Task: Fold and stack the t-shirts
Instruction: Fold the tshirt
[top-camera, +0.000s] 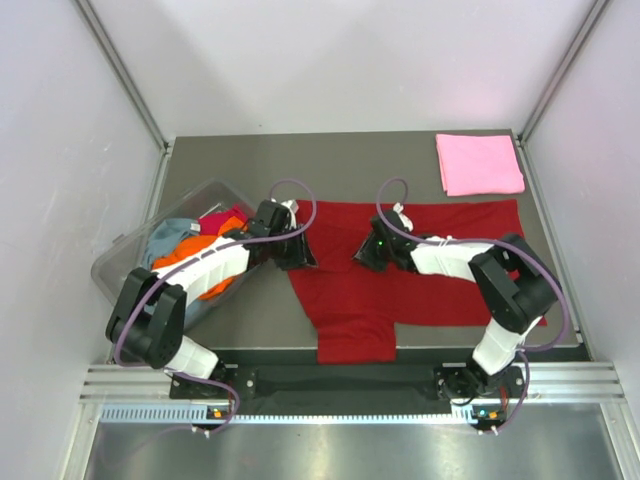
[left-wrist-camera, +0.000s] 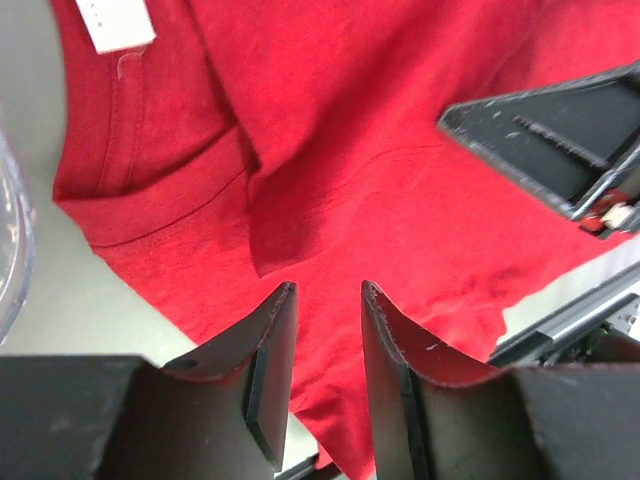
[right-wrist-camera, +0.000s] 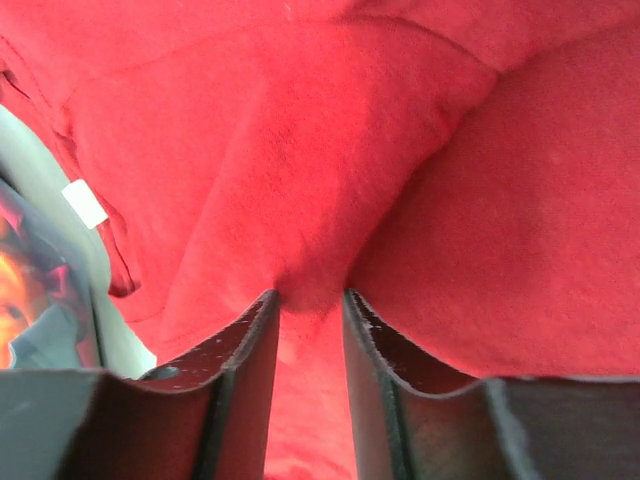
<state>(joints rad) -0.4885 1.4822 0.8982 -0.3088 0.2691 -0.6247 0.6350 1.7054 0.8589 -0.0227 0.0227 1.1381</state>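
Jaws, two pairs, on one red t-shirt (top-camera: 380, 295)

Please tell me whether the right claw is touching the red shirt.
Touching. The right wrist view shows a raised fold of the red shirt between the closing fingers of the right claw.

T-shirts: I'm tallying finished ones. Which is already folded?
The light pink t-shirt, a neat rectangle at the far right; the dark red t-shirt lies spread, others bunched in the tub.
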